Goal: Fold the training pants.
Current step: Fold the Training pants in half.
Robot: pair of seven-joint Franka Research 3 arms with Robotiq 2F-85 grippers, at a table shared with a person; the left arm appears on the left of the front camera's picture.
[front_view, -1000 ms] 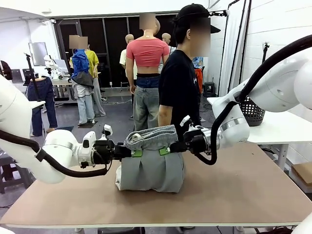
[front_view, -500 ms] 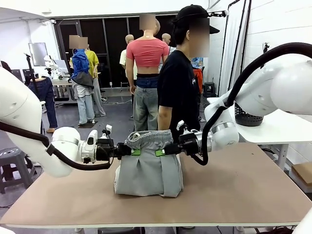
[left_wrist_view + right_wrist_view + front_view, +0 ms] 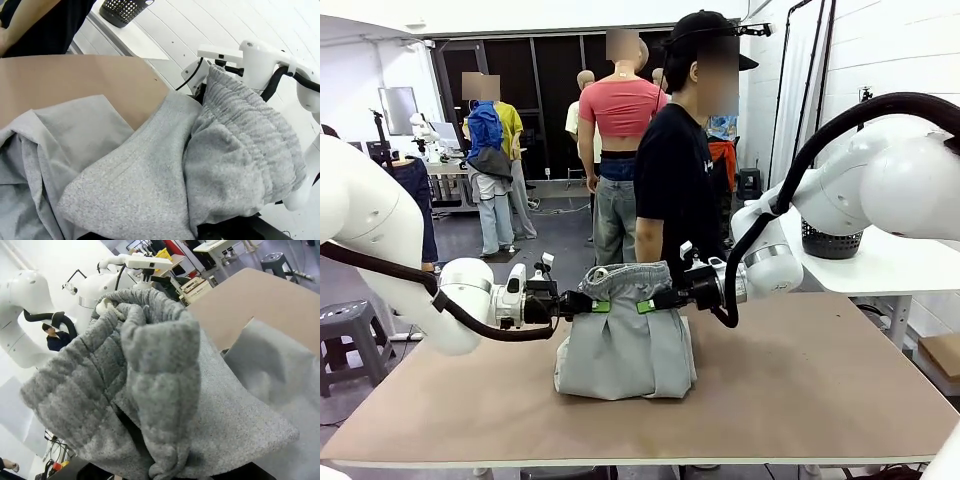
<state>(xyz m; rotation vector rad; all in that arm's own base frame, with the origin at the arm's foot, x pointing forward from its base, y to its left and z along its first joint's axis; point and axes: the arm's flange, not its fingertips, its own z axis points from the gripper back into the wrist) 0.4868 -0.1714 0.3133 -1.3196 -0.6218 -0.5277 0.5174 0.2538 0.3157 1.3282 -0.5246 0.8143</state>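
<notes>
The light grey training pants (image 3: 625, 345) hang between my two grippers above the brown table (image 3: 800, 390), legs resting on the tabletop. My left gripper (image 3: 592, 304) is shut on the left end of the gathered waistband (image 3: 632, 279). My right gripper (image 3: 650, 302) is shut on the right end. The waistband bunches up between them. In the left wrist view the pants (image 3: 200, 170) drape over my hidden fingers. The right wrist view shows the waistband (image 3: 125, 380) close up, with a bit of white drawstring (image 3: 106, 305) at the top.
A person in a black shirt (image 3: 675, 180) stands at the far side, just behind the pants. A black mesh basket (image 3: 830, 225) sits on a white table at the right. Bare tabletop lies to the right and front of the pants.
Both grippers have moved closer together and a little away from me, carrying the waistband. The pants have narrowed and bunched more.
</notes>
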